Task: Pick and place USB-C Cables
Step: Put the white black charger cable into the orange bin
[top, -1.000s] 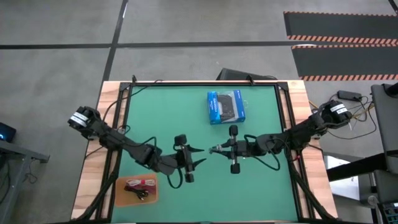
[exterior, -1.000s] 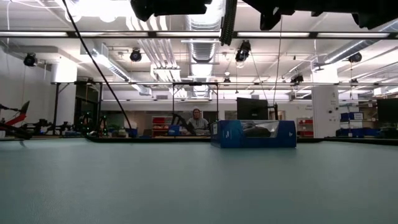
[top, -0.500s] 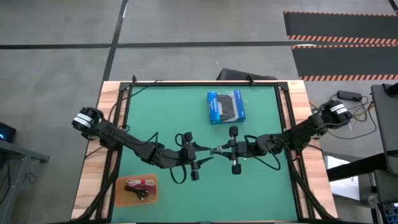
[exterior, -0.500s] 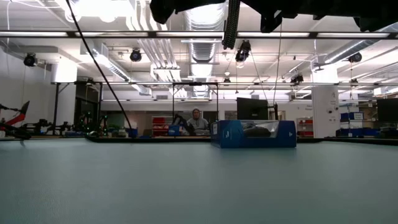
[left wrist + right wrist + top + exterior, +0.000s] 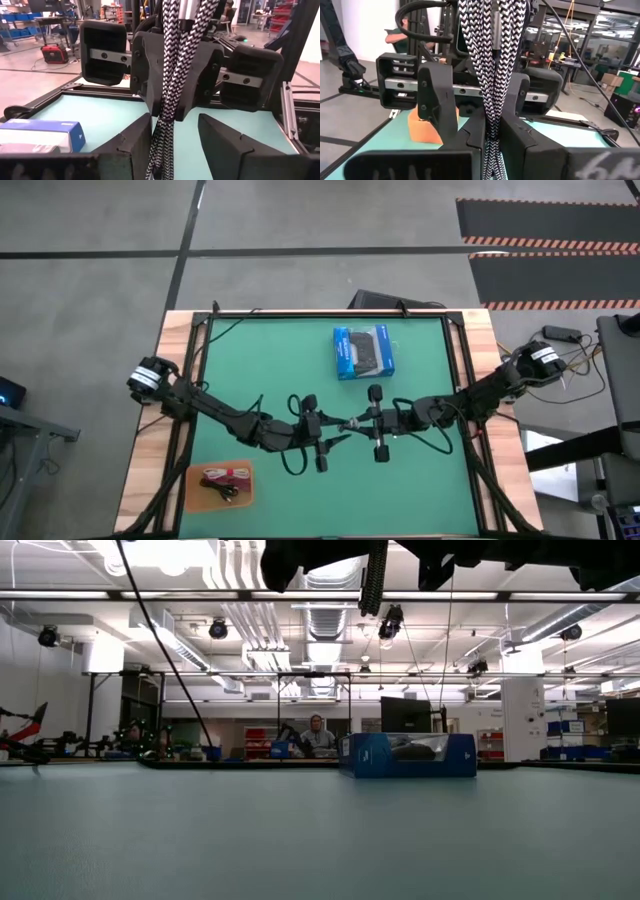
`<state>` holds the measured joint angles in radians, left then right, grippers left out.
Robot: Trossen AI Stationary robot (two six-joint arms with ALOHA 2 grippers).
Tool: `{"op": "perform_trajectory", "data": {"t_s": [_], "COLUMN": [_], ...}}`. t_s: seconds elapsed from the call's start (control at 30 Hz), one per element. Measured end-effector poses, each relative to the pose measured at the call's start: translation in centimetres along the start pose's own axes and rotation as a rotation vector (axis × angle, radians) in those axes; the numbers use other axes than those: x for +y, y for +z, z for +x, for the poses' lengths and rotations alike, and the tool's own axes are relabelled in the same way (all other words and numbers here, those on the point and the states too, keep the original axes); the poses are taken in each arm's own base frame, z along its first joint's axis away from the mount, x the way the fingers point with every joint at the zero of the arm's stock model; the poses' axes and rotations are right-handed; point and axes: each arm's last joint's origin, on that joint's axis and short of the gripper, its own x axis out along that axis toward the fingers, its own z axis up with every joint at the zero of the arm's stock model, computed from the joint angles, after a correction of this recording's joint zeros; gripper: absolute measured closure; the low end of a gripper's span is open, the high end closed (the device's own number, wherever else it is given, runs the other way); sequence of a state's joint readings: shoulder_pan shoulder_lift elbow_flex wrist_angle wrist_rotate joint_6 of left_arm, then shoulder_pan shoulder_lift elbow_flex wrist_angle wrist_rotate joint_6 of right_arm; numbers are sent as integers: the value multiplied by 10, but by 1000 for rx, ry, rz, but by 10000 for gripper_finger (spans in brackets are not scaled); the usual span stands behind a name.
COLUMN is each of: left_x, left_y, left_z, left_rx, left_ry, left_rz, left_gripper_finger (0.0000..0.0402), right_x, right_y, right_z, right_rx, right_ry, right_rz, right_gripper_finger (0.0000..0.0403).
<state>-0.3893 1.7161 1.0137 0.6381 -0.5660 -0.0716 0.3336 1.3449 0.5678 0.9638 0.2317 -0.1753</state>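
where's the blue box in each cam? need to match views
High: blue box on the upper middle of the green mat.
Low: right of centre, standing far back on the mat.
Left wrist: lower left corner, partly cut off.
Right wrist: not in it.
Shared landmark: the green mat, in all four views.

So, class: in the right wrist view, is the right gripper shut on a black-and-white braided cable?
Yes, the right gripper is clamped on the braided cable.
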Motion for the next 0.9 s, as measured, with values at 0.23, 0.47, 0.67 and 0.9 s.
{"op": "perform_trajectory", "data": {"t_s": [0.23,0.47,0.67,0.9], "left_x": [0,0,0,0], "left_y": [-1,-1,-2,-2], "left_z": [-1,-1,-1,-1], "left_rx": [-3,-1,1,3], "left_ry": [-1,8,8,7], "left_rz": [-3,-1,-1,2], "left_gripper_finger": [294,378,387,387], "right_x": [0,0,0,0], "right_y": [-1,-1,-1,-1], "right_z": [0,0,0,0], "right_rx": [6,8,11,15], "right_ry": [5,7,5,-2], "right_rz": [-2,0,10,27], "right_gripper_finger": [374,374,374,328]}}
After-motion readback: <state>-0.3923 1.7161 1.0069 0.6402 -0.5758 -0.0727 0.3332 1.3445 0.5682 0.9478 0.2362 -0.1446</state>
